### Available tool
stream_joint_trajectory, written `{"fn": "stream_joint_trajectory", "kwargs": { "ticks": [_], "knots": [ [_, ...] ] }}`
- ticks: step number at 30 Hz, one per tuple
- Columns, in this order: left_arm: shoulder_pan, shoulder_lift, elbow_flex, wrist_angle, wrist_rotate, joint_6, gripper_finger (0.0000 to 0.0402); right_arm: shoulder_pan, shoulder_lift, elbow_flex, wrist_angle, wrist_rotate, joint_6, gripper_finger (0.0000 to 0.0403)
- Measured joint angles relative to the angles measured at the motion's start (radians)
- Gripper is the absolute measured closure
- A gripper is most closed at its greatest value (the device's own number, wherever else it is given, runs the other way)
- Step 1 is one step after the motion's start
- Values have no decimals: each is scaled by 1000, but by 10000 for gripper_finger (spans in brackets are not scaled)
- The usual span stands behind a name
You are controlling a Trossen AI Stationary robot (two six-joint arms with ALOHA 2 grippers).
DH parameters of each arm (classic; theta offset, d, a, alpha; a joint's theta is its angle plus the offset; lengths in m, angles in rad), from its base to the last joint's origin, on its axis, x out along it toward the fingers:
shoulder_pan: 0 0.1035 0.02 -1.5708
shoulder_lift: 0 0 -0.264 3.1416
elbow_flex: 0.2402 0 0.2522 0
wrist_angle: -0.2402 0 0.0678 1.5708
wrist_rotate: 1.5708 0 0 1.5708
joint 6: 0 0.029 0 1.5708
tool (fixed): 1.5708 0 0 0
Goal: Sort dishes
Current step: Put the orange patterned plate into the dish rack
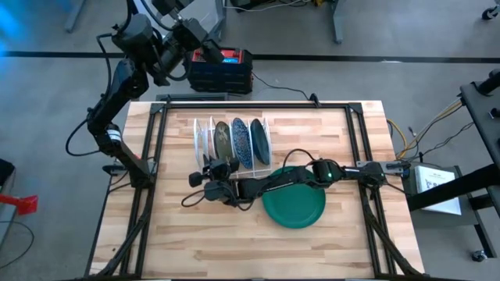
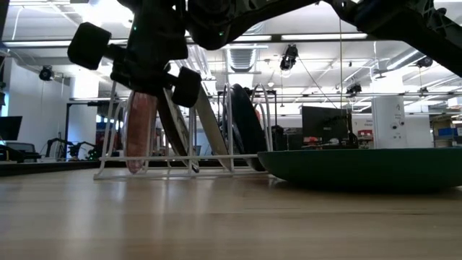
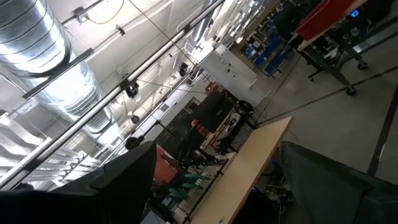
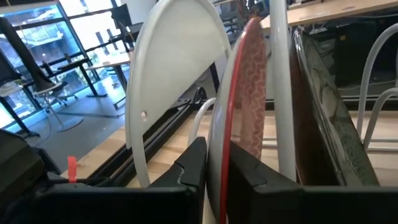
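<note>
A white wire rack (image 1: 231, 144) at the table's middle holds several dishes on edge: a red-pink patterned plate (image 4: 251, 99) at its left end, a greyish-brown one (image 1: 223, 142) and a blue speckled one and a plain dark teal one. A dark green plate (image 1: 294, 204) lies flat in front of the rack. My right gripper (image 4: 219, 163) reaches across the table to the rack's near left end (image 1: 212, 173) and is shut on the red-pink plate. My left gripper (image 3: 214, 171) is raised beyond the table's far left corner (image 1: 201, 48), open, with nothing between its fingers. My right gripper pinches the red-pink plate's rim (image 4: 222, 155) between its two fingers, one on each face. The fingers come level from the table's near side, at the plate's near edge. The plate stands upright in the rack, its lower edge (image 2: 133, 167) down between the wires.
A black and red box (image 1: 222, 67) sits on the floor past the table's far edge, below my left gripper. Black frame rails (image 1: 156, 156) run along the table's left and right sides. Bare wood (image 1: 195, 242) lies near the front edge.
</note>
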Motion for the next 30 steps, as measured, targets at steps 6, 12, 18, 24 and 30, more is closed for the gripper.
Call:
{"fn": "stream_joint_trajectory", "kwargs": {
  "ticks": [6, 12, 18, 24, 30],
  "knots": [
    [2, 0, 0, -1, 0, 0, 75, 3, 0, 0, 1, 0, -8, 362],
    [2, 0, 0, -4, 0, 0, 75, 14, 0, 1, 1, 4, -8, 332],
    [2, 0, 0, -8, 0, 0, 75, 25, 0, 2, 1, 11, -8, 301],
    [2, 0, 0, -8, 0, 0, 75, 32, 0, 4, 1, 11, -2, 270],
    [2, 0, 0, -17, 1, -11, 75, 44, 0, 4, 1, 11, 6, 244]
  ]
}}
